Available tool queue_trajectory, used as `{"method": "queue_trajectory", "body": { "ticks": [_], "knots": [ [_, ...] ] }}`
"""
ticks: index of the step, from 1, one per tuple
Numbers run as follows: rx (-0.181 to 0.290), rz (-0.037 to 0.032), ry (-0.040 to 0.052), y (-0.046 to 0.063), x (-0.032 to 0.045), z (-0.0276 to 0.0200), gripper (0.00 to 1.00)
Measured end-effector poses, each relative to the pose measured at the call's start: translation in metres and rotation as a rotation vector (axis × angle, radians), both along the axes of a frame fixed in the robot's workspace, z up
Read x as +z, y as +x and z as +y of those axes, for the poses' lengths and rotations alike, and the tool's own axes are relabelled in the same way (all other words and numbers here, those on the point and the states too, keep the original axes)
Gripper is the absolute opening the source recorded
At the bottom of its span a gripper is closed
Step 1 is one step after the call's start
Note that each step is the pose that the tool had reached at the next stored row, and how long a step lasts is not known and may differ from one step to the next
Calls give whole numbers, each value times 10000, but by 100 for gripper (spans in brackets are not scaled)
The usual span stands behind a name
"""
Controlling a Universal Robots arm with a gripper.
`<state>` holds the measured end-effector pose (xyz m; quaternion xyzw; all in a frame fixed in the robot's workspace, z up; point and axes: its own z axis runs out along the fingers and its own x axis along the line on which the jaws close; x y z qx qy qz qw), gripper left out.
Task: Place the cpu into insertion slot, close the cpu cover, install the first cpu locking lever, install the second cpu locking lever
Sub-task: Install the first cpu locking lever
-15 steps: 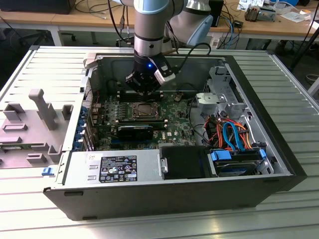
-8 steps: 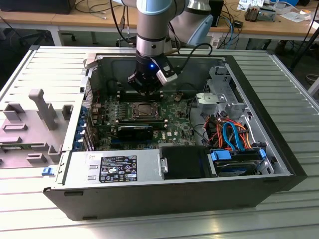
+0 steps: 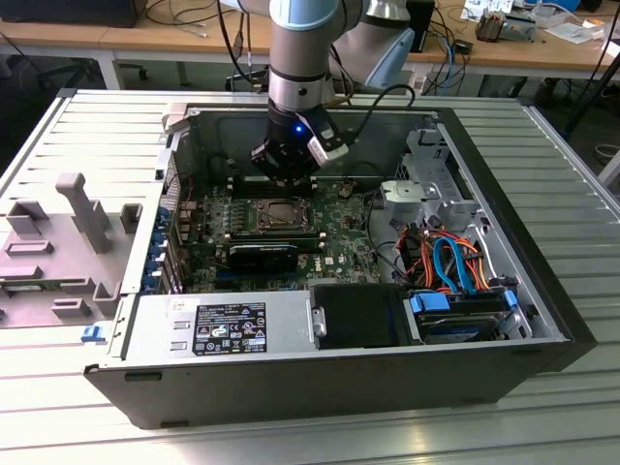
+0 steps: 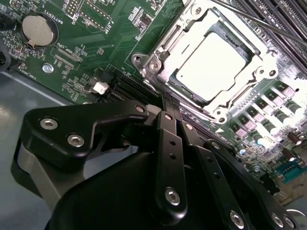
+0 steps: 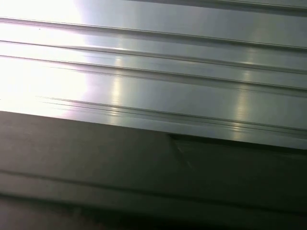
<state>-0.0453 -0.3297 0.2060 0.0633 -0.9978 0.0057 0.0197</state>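
Claw (image 4: 168, 103) closed on nothing, poised just off the cpu cover (image 4: 163, 52), cpu (image 4: 211, 64) seated beyond it.

I can make out the txt BATTERY on the board. Label (image 3: 231, 329) on the power supply box (image 3: 218, 329) has print, too small to read.
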Motion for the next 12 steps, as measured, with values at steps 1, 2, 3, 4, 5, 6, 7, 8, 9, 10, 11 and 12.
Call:
{"method": "queue_trajectory", "body": {
  "ticks": [1,2,3,4,5,6,7,8,9,10,11,12],
  "knots": [
    [1,1,1,8,-1,0,11],
    [1,2,1,15,-1,0,11],
    [1,3,0,21,-1,0,11],
    [2,4,0,27,-1,-1,11],
    [2,7,2,38,-2,-3,11],
    [2,8,2,45,-3,-4,11],
    [3,9,4,50,-4,-5,11],
    [2,9,5,55,-5,-6,11],
    [3,10,5,60,-6,-7,11],
    [3,10,6,65,-6,-8,11],
    [3,9,7,68,-7,-11,11],
    [2,9,8,71,-7,-13,11]
  ]
}}
